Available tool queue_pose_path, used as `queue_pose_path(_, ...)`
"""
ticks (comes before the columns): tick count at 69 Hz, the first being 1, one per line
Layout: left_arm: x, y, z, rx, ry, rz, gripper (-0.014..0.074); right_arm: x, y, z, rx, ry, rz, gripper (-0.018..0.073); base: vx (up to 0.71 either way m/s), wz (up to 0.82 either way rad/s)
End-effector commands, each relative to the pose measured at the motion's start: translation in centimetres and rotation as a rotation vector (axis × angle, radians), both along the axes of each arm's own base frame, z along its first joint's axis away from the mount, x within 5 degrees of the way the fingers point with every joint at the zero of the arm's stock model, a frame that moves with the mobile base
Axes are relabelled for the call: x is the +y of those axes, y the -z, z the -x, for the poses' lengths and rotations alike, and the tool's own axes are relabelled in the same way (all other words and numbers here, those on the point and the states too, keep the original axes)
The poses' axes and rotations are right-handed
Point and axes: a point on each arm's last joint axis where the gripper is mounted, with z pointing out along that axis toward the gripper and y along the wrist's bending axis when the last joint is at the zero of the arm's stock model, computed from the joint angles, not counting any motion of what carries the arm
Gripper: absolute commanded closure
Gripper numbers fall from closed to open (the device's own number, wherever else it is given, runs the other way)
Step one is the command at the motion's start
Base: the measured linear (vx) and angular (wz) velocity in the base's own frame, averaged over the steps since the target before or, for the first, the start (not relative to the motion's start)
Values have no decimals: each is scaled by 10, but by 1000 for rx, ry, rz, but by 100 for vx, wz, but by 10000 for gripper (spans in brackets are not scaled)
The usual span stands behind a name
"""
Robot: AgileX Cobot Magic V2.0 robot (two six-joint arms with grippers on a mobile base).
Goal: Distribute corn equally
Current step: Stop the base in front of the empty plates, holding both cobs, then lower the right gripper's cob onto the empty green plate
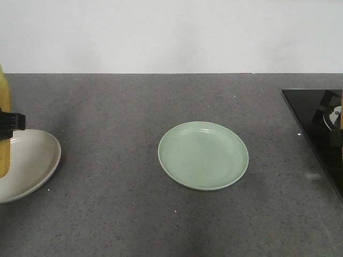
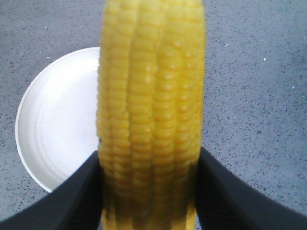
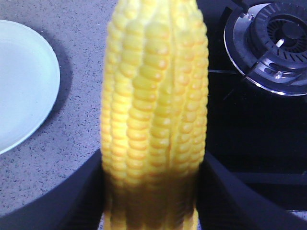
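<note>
Left gripper was clamped on a cob, both black fingers pressed to its sides; cob's tip and base were cut off by the frame in the left wrist view. Behind it lay a white plate, partly hidden by the cob. In the front view only a yellow strip of this cob showed at the left edge, w/ a bit of black gripper; white plate was cropped there too.

Right gripper gripped a 2nd cob the same way, ends also out of frame. It hung over the counter edge by the hob, burner behind, green plate off to the left, half cut off. Green plate sat mid-counter in the front view; right gripper was barely discernible at the right edge.
</note>
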Motion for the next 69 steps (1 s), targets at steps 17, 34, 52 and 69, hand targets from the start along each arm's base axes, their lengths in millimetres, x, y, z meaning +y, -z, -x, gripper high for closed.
queue_pose_path(17,1,-15,1,-93,1,16,463,-2,-16,0,-101,0,11,365,0,0)
queue_pose_path(34,1,-15,1,-93,1,16,463,-2,-16,0,-101,0,11,365,0,0)
queue_pose_path(52,1,-15,1,-93,1,16,463,-1,-16,0,-102,11,-9,365,0,0)
queue_pose_path(69,1,-15,1,-93,1,16,463,6,-21,-4,-166,-32,-85,365,0,0)
